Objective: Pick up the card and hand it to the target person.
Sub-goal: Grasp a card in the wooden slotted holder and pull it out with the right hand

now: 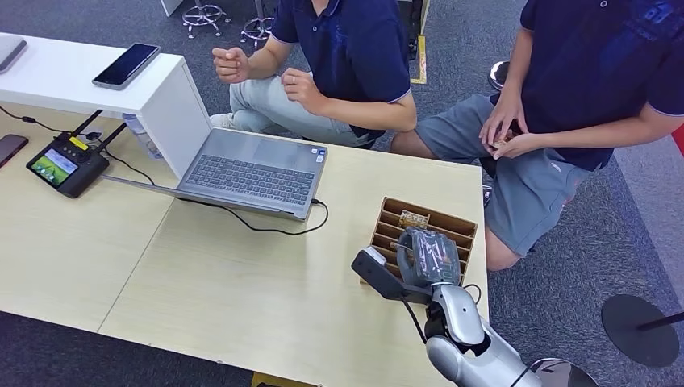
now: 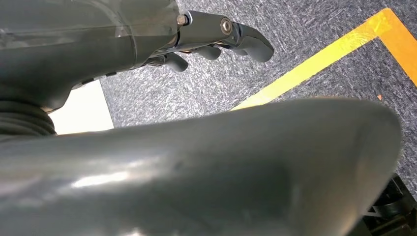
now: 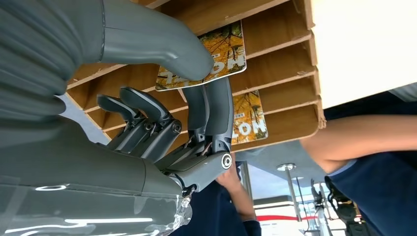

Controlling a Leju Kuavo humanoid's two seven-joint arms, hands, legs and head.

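Note:
A wooden slotted card box (image 1: 466,227) stands at the table's right end. My right hand (image 1: 427,258) is over it. In the right wrist view the right hand (image 3: 196,113) pinches a card with a yellow autumn picture (image 3: 223,54) between thumb and fingers, just over the box (image 3: 290,64). A second, similar card (image 3: 250,120) stands in another slot, also seen as a card (image 1: 413,218) at the box's far side. My left hand (image 2: 216,37) hangs over the carpet, holding nothing, fingers loosely apart.
Two people in dark blue shirts sit beyond the table, one (image 1: 347,56) behind the open laptop (image 1: 242,165), one (image 1: 589,72) at the right corner with hands in lap. A controller (image 1: 64,165) and a white shelf with a phone (image 1: 125,64) lie at the left.

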